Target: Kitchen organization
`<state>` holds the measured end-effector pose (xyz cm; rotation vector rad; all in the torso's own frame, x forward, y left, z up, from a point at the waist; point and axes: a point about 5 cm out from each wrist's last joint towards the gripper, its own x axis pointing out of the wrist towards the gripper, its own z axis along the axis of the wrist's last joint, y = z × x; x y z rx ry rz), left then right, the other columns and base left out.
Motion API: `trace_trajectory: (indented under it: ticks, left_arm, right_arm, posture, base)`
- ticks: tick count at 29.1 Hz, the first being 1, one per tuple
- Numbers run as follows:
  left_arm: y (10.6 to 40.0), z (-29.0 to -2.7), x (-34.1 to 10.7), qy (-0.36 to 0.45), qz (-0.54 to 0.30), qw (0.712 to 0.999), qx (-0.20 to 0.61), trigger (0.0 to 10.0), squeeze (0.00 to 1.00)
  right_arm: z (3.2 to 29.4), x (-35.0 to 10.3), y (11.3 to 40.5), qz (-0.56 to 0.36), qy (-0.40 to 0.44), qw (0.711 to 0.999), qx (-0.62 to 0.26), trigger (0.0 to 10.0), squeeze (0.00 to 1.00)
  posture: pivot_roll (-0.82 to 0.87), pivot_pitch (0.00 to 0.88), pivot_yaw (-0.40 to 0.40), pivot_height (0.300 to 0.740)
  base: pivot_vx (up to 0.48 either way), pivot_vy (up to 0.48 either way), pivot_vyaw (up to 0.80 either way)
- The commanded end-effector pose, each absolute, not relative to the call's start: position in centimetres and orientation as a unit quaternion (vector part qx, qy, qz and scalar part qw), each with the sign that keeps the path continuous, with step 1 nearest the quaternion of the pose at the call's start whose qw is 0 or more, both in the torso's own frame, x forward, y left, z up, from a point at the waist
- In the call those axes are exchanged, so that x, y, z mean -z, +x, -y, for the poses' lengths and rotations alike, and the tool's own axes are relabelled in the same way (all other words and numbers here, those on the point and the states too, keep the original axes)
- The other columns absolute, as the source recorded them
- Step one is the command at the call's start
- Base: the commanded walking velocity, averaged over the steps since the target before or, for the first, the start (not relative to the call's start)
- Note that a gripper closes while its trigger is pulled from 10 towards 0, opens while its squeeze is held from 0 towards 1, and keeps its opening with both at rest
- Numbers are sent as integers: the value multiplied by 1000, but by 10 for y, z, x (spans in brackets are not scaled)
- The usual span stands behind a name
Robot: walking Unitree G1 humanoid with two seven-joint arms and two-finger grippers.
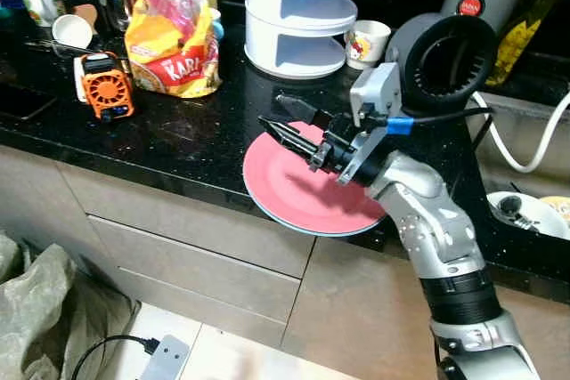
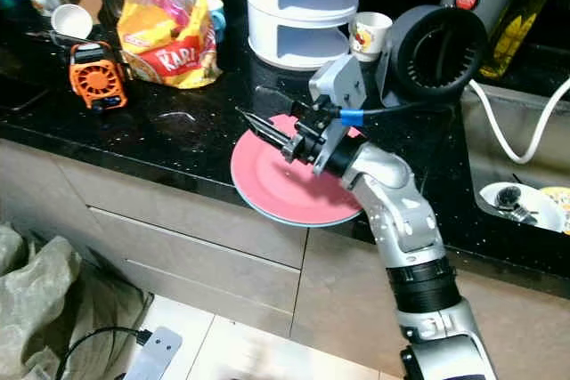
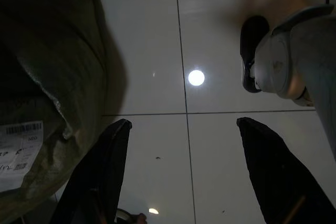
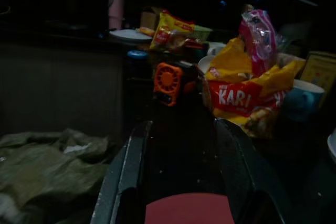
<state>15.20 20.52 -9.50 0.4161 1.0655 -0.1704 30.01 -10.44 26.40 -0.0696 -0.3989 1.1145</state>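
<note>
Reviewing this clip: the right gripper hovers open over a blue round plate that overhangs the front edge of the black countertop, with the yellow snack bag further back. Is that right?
Not quite: the round plate is pink, not blue, as the left eye view shows. The rest holds: the right gripper is open above it, the plate overhangs the front edge of the black countertop, and the yellow snack bag sits further back.

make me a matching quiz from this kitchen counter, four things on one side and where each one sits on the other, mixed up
Things:
1. pink plate
2. orange fan
3. yellow snack bag
4. cartoon mug

Places:
A. right of the white tiered rack, near the back
B. hanging partly over the counter's front edge, under the right gripper
C. left end of the group, left of the snack bag
D. between the fan and the tiered rack

Pairs: 1-B, 2-C, 3-D, 4-A
</note>
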Motion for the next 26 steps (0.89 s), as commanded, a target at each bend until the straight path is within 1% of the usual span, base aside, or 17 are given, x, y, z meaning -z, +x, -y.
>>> trace_trajectory:
  ticks: [1,3,4,5,6,7,8,10,15,21,26]
  left_arm:
    - [147,-203,98,193,-512,833,85,10000,0]
    - [146,-203,98,193,-512,833,85,10000,0]
    - [146,-203,98,193,-512,833,85,10000,0]
    - [146,-203,98,193,-512,833,85,10000,0]
    - [146,-203,98,193,-512,833,85,10000,0]
    - [146,-203,98,193,-512,832,85,10000,0]
    - [145,-203,98,193,-514,832,86,10000,0]
    - [144,-203,98,193,-514,831,87,10000,0]
    - [143,-203,99,194,-516,830,89,10000,0]
    - [143,-203,99,194,-516,829,90,10000,0]
    - [144,-202,98,196,-515,829,93,10000,0]
  right_arm:
    - [106,-265,290,186,-33,806,-561,10000,0]
    - [110,-259,281,164,-58,784,-596,10000,0]
    - [110,-259,281,164,-58,784,-596,10000,0]
    - [111,-254,277,147,-76,774,-611,10000,0]
    - [111,-254,277,147,-76,774,-611,10000,0]
    - [112,-250,273,131,-87,765,-624,10000,0]
    - [112,-240,264,91,-118,745,-650,10000,0]
    - [112,-234,260,65,-142,737,-658,10000,0]
    - [115,-228,259,34,-178,741,-646,10000,0]
    - [121,-228,260,26,-199,751,-630,10000,0]
    - [133,-226,265,-4,-260,764,-590,10000,0]
  posture:
    - [104,65,-56,740]
    - [104,66,-57,740]
    - [104,66,-57,740]
    - [104,67,-57,740]
    - [104,67,-57,740]
    - [104,67,-57,740]
    - [102,69,-56,740]
    - [99,69,-54,740]
    - [93,73,-52,740]
    - [87,74,-49,740]
    - [84,74,-49,740]
  base:
    - [0,0,0]
    - [0,0,0]
    - [0,0,0]
    - [0,0,0]
    - [0,0,0]
    - [0,0,0]
    - [0,0,0]
    - [0,0,0]
    - [0,0,0]
    - [0,0,0]
    - [0,0,0]
